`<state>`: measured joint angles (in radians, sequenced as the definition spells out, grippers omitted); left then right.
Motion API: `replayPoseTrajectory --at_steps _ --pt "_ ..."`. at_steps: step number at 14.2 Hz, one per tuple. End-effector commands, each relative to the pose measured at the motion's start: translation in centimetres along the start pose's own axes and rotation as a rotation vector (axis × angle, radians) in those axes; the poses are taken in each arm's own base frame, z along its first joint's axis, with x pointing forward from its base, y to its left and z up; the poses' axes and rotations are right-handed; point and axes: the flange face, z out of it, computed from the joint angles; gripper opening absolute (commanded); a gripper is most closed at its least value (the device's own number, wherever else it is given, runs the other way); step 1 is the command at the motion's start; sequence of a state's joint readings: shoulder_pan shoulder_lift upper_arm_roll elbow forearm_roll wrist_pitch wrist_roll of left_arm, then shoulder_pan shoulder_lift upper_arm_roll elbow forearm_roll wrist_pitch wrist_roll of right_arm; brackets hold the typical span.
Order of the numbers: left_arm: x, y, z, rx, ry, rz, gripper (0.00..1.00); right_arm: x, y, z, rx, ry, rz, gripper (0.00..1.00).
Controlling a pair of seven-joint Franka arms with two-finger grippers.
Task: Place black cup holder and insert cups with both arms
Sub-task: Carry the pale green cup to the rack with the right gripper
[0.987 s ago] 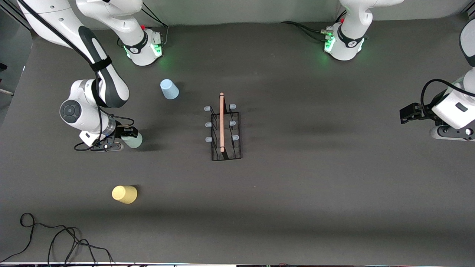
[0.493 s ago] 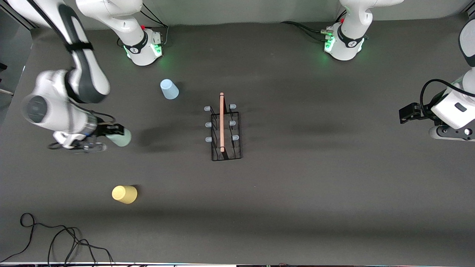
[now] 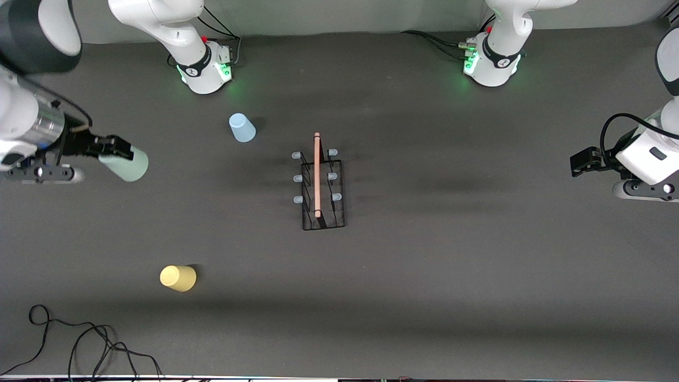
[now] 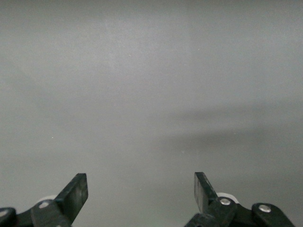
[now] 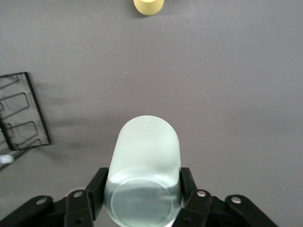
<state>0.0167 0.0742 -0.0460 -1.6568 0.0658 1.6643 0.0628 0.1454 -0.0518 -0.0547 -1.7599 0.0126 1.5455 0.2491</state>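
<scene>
The right gripper (image 3: 114,149) pinches the pale green cup (image 3: 126,163) between its fingers (image 5: 96,185), carrying it roughly upright in the air over the right arm's end of the table (image 3: 424,276). The yellow cup (image 3: 178,278) sits on the table nearer the front camera, and the light blue cup (image 3: 242,128) stands closer to the right arm's base. The black cup holder (image 3: 320,183) rests at the middle of the table, its wooden handle (image 3: 317,175) along the top and its pegs bare. The left gripper (image 4: 141,198) waits with fingers spread wide apart and nothing between them, over the left arm's end of the table
</scene>
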Motion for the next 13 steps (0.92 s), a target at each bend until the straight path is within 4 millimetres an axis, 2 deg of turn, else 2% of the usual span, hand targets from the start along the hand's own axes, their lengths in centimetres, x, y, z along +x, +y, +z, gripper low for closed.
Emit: replayPoseTrajectory --at_steps 1,3,5,7,9,10,11,13 --pt "-1.0 0.0 -0.3 -0.006 0.001 0.013 1.00 -3.0 -7.1 0.0 -0.005 -0.014 0.214 0.21" --pt "-1.0 0.0 -0.3 -0.006 0.003 0.013 1.00 -4.7 -11.8 0.6 0.038 -0.049 0.389 0.21" --pt "-1.0 -0.1 -0.3 -0.006 0.001 0.012 1.00 -6.2 -16.3 1.2 0.052 -0.025 0.494 0.20" --pt "-1.0 -0.2 -0.3 -0.006 0.001 0.010 1.00 -7.3 -20.5 2.7 0.079 -0.052 0.595 0.17" --pt "-1.0 -0.1 -0.3 -0.006 -0.001 0.012 1.00 -7.6 -22.8 3.8 0.116 -0.095 0.685 0.16" --pt "-1.1 -0.1 -0.2 -0.007 -0.007 0.012 1.00 -8.3 -24.7 4.6 0.120 -0.089 0.704 0.14" --pt "-1.1 0.0 -0.2 -0.007 -0.007 0.013 1.00 -8.9 -26.2 6.0 0.119 -0.085 0.715 0.14" --pt "-1.1 -0.1 -0.2 -0.007 -0.007 0.012 1.00 -9.1 -27.1 8.7 0.138 -0.068 0.724 0.14"
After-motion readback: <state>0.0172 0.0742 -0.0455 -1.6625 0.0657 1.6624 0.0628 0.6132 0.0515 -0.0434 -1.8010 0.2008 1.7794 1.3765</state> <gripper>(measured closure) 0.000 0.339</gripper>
